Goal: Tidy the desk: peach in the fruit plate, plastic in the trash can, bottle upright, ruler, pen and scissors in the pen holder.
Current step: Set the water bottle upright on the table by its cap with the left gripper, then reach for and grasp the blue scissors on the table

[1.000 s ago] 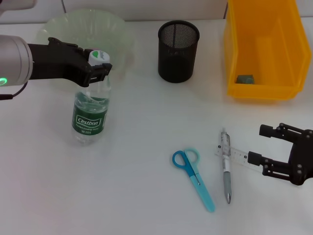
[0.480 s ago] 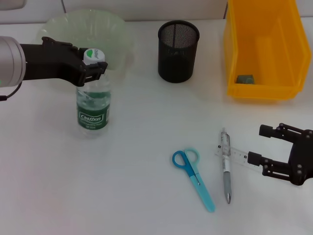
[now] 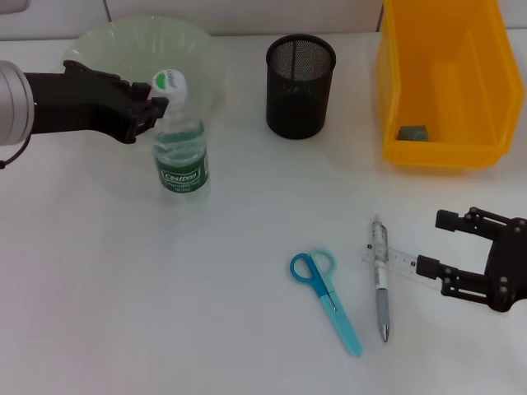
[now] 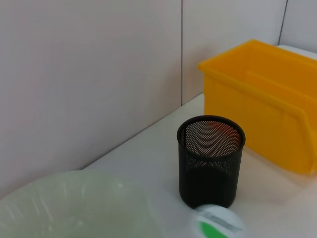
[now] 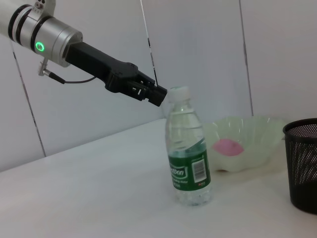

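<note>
Bottle [image 3: 182,156] upright on desk [image 3: 165,313], just before fruit plate [image 3: 99,41]. Left gripper [image 3: 155,111] at its cap, jaws apart. Right gripper [image 3: 436,244] near ruler [image 3: 399,262], jaws wide.

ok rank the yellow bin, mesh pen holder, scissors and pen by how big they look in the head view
1. yellow bin, clearly largest.
2. mesh pen holder.
3. scissors and pen: similar length, so I won't separate them; the scissors look slightly wider at the handles.
</note>
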`<state>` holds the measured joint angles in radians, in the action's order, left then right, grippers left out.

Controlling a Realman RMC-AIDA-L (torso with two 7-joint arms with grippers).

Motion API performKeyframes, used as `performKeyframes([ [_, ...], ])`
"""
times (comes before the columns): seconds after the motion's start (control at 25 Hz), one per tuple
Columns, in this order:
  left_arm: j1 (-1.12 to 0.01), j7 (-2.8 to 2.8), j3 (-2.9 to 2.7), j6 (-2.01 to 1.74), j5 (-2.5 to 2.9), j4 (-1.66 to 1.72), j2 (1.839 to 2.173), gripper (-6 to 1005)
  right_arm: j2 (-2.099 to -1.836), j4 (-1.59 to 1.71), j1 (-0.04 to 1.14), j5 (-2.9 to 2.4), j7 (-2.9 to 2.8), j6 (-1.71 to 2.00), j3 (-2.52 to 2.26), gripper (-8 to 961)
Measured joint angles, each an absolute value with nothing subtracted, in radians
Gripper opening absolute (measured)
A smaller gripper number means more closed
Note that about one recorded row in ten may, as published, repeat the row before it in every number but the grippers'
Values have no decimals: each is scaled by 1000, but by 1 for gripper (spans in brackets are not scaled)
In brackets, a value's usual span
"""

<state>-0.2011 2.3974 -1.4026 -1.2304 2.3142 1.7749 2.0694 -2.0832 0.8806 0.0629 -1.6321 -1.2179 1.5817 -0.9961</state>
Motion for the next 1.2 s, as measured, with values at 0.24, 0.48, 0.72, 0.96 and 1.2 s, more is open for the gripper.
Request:
performKeyframes([
  [0.24, -192, 2397, -1388, -1235, 2313, 1788, 2069, 169, -2083, 882, 63, -1632, -1223, 1581, -996, 755],
  [0.48, -156, 2391, -1334, -1301, 2277, 1861, 2069, 55, -2083, 895, 59, -1632, -1228, 1581, -993, 755],
  [0.72, -68, 2095, -1238, -1378, 1878, 1827, 2068, 4, -2083, 940, 55, -1632, -1306, 1591, -990, 755],
  [0.96, -41, 1748, -1269, -1460, 1605, 1643, 2069, 16, -2081, 1018, 56, -1667, -1410, 1605, -990, 754],
  [1.2, -89, 1587, -1312, -1505, 1591, 1450, 2072, 220, -2083, 1114, 63, -1737, -1540, 1624, -994, 754],
])
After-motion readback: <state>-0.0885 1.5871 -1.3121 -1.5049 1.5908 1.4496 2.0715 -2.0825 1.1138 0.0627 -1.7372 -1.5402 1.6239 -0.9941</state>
